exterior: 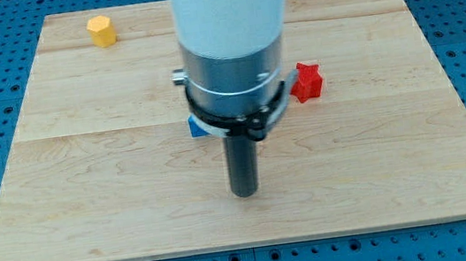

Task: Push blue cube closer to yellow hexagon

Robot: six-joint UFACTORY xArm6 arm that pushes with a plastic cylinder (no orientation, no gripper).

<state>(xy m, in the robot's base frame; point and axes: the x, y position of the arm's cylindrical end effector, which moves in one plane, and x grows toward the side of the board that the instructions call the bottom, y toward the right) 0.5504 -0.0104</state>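
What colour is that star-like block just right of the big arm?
Red: the red star block shows plainly in the camera view, the only view here.

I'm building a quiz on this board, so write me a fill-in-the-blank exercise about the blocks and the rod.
1. The yellow hexagon sits near the view's top ____ corner of the wooden board.
2. The block just right of the arm's housing is the ____ star-shaped block.
3. The blue cube is mostly hidden behind the ____.
4. My tip lies toward the view's ____ from the blue cube.

Missing words: left; red; arm; bottom
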